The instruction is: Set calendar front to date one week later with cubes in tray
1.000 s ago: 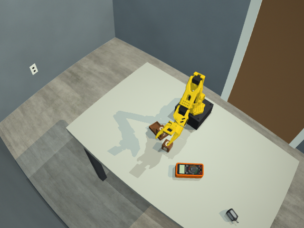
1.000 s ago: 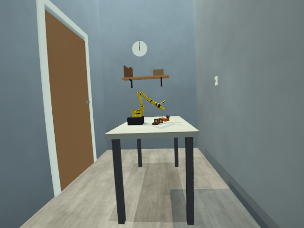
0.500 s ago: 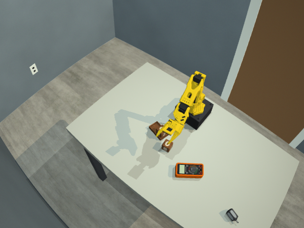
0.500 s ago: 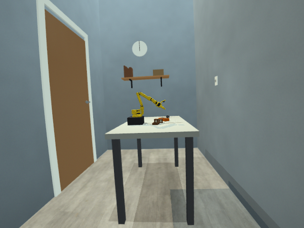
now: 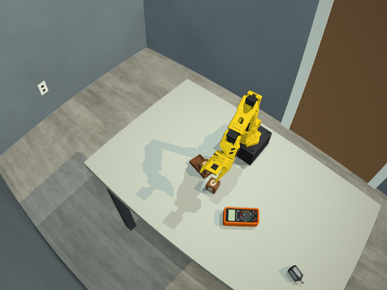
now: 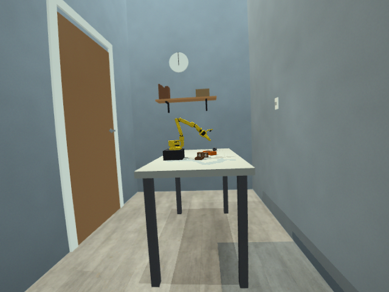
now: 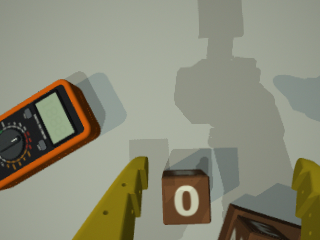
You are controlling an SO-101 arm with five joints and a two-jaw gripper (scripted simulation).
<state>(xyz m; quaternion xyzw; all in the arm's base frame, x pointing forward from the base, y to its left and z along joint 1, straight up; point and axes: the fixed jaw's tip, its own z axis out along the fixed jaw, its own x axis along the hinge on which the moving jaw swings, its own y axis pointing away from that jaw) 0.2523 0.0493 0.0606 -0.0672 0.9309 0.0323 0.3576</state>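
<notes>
My gripper [image 5: 208,176] [image 6: 210,134] [image 7: 222,161] is open and empty, above the table and the cubes. A loose brown cube [image 5: 213,185] [image 6: 205,154] [image 7: 171,215] stands on the table beside the tray, with a white 0 on top; a side face in the exterior camera looks like a 6. In the wrist view it lies between the finger lines, nearer the left finger. The brown tray [image 5: 195,161] [image 6: 198,158] [image 7: 226,224] holds the other cube [image 6: 199,154] at one end, which shows a 4 on a side in the exterior view. The tray's front with the month's name is hidden.
An orange multimeter [image 5: 240,216] [image 6: 213,152] [image 7: 56,117] lies on the table beyond the loose cube. A small dark object [image 5: 295,273] [image 6: 214,149] lies farther along the table. The arm's black base [image 5: 254,150] [image 6: 173,154] stands near the table edge.
</notes>
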